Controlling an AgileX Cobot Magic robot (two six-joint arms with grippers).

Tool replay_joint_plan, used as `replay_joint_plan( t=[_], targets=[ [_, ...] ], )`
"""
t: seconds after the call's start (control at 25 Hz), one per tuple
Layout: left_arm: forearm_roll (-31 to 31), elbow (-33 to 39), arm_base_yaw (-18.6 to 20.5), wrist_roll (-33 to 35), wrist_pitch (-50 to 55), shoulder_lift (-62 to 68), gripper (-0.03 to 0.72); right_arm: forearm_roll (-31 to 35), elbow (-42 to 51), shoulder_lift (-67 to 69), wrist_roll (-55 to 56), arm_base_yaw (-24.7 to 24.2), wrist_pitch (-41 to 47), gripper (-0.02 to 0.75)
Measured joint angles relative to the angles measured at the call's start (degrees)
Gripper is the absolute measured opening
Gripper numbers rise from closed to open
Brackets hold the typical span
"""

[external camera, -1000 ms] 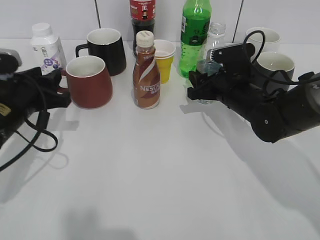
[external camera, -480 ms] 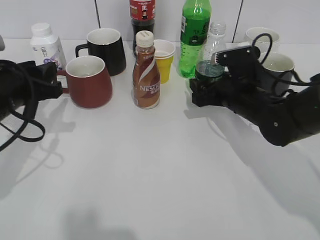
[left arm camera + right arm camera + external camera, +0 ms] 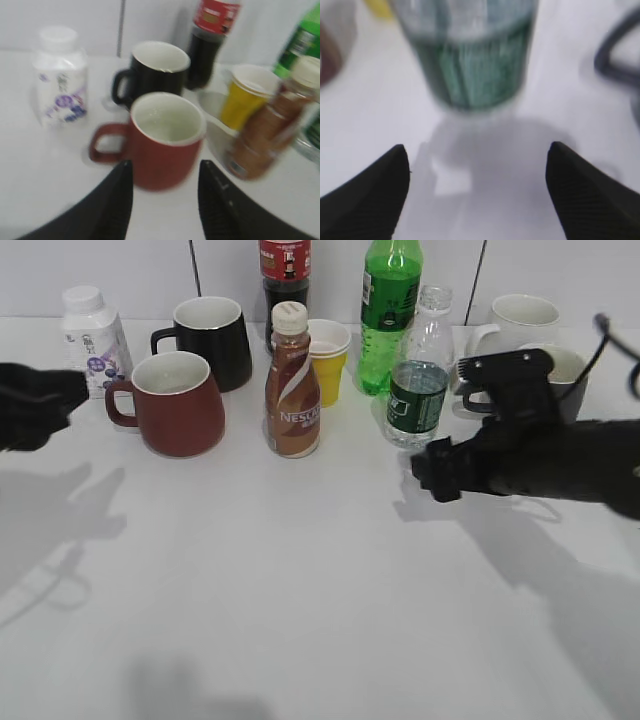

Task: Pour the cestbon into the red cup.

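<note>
The cestbon [image 3: 418,370], a small clear bottle with a dark green label and no cap, stands upright right of centre; it shows blurred in the right wrist view [image 3: 472,52]. The red cup [image 3: 178,403] stands at the left, handle to the left; it also shows in the left wrist view [image 3: 162,140]. My right gripper [image 3: 436,478] is open and empty, a little in front of the cestbon, jaws apart in the right wrist view [image 3: 479,155]. My left gripper [image 3: 72,395] is open and empty, left of the red cup, jaws just short of it in the left wrist view [image 3: 165,172].
Behind stand a black mug [image 3: 213,341], a white milk bottle [image 3: 94,337], a brown Nescafe bottle [image 3: 292,385], a yellow paper cup [image 3: 328,360], a cola bottle [image 3: 285,270], a tall green soda bottle [image 3: 391,312], a white mug [image 3: 520,318] and a dark grey mug [image 3: 568,375].
My right gripper has let go of the cestbon and drawn back towards the front right; the bottle stands free. My left gripper has pulled back leftwards from the red cup.
</note>
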Motion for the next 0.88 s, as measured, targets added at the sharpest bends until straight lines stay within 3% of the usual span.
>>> replay_joint_plan(
  t=[0.2,0.48,0.68,0.88],
  targets=[
    [2.2,-2.3,0.0,0.0,23.4,-10.8,0.329,-0.7,0.0,-9.3,0.1,0.0,14.6,0.585],
    [11.1,-9.4,0.0,0.0,56.9,-21.6,0.329,-2.0,0.1,-23.6,-0.5,0.0,44.3,0.576],
    [15.6,-9.7,0.0,0.0,74.8,-28.3,0.329,-2.0,0.1,-33.5,-2.2,0.0,62.2,0.576],
    [18.2,-9.6,0.0,0.0,82.0,-36.9,0.295,-1.7,2.2,-46.3,-2.4,0.0,69.8,0.576]
  ],
)
